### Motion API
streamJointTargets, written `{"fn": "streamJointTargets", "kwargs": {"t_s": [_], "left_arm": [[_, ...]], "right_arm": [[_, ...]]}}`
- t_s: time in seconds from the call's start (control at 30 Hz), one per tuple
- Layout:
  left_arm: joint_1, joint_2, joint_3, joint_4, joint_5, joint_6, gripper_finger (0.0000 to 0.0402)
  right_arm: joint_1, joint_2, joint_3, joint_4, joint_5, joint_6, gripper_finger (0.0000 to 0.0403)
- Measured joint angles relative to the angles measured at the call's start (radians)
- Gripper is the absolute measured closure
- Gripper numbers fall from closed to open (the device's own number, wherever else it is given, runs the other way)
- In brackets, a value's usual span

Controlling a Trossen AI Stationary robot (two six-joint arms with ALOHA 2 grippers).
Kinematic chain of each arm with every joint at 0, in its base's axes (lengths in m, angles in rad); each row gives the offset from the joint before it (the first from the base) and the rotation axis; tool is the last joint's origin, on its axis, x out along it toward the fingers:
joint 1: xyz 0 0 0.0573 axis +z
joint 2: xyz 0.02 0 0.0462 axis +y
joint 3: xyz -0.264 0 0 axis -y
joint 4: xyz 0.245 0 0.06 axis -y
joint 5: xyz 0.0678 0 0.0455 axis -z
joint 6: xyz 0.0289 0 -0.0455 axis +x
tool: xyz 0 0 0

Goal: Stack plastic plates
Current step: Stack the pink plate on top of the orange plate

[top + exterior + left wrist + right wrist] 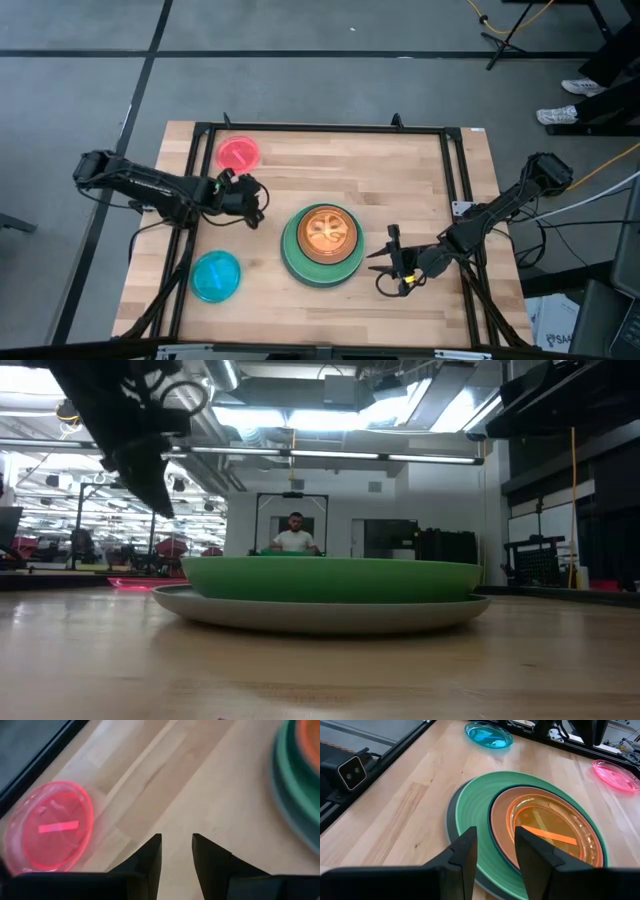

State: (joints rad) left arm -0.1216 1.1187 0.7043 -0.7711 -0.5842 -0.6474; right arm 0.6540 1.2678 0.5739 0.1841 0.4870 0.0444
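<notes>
A stack of plates [320, 245] sits mid-table: grey at the bottom, then light green [475, 805], dark teal, brown, and translucent orange [547, 827] on top. The small pink plate [239, 153] lies flat near the far left corner and the cyan plate [215, 276] lies flat near the left front. I see no lime plate. My left gripper [262, 207] hovers open and empty, left of the stack, between the pink and cyan plates. My right gripper [384, 262] is open and empty just right of the stack, pointing at its rim [465, 827].
A black metal frame [320, 128] runs along the table's far, left and right sides. Bare wood lies between the stack and the near edge and along the far right. In the low view a person [295, 535] sits far behind the table.
</notes>
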Motion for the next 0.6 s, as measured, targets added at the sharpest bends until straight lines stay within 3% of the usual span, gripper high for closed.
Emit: {"fn": "streamJointTargets", "kwargs": {"t_s": [0.27, 0.6], "left_arm": [[0.09, 0.021, -0.027, 0.006, -0.024, 0.056, 0.0299], [0.338, 0.13, -0.027, 0.009, 0.124, 0.187, 0.0299]], "right_arm": [[0.0, 0.0, 0.0, 0.0, 0.0, -0.001, 0.0279], [-0.02, 0.0, 0.0, -0.001, 0.01, -0.001, 0.0279]]}}
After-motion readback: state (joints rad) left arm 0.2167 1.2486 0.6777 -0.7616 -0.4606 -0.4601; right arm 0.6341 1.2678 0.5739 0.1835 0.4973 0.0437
